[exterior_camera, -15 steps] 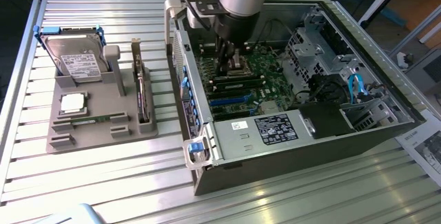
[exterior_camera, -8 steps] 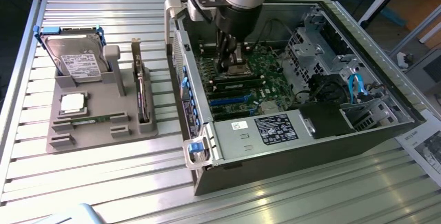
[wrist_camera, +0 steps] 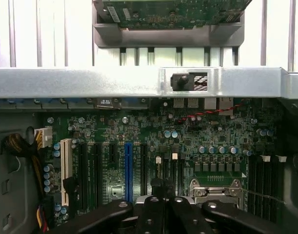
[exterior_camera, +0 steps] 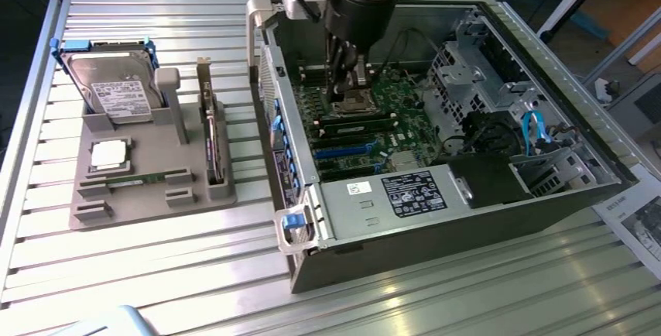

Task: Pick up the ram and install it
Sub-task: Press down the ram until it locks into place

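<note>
A: Location of the ram?
B: Thin green ram [exterior_camera: 136, 180] lying on edge in a front slot of the grey moulded holder [exterior_camera: 155, 200], on the ribbed metal tabletop [exterior_camera: 155, 274], at the exterior view's left; well apart from the gripper

A: State of the jaws?
B: Closed together; black gripper [exterior_camera: 349, 80] [wrist_camera: 158, 195] hanging inside the open steel computer case [exterior_camera: 444, 231], just above the green motherboard [wrist_camera: 139, 131], near the silver processor socket [wrist_camera: 212, 187]. White labels, print unreadable

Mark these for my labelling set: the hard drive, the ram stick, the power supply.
Silver hard drive [exterior_camera: 122, 96], exterior view, label.
Green ram stick [exterior_camera: 135, 180], exterior view, middle.
Grey power supply [exterior_camera: 413, 194], exterior view, sticker.
</note>
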Available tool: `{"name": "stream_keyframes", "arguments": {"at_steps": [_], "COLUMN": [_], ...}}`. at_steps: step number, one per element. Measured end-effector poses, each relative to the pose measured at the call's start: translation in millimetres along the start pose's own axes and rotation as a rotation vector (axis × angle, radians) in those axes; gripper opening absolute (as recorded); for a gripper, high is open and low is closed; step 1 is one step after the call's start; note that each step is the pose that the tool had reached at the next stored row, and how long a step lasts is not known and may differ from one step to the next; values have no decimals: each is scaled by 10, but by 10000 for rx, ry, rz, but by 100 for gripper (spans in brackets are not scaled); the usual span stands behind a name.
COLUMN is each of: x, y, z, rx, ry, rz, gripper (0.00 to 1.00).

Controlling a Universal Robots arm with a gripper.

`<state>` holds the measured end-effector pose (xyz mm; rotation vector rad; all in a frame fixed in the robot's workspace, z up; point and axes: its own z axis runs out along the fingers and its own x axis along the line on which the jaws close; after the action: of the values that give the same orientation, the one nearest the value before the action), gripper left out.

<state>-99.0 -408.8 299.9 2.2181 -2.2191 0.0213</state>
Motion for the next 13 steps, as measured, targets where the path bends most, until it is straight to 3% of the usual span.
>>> {"name": "stream_keyframes", "arguments": {"at_steps": [2, 6, 13], "x": [1, 1, 9], "y": [0, -1, -161], "z": [-65, -74, -74], "rx": [0, 0, -5], "ry": [0, -1, 1], "rz": [0, -1, 0], "gripper": [10, 10, 10]}}
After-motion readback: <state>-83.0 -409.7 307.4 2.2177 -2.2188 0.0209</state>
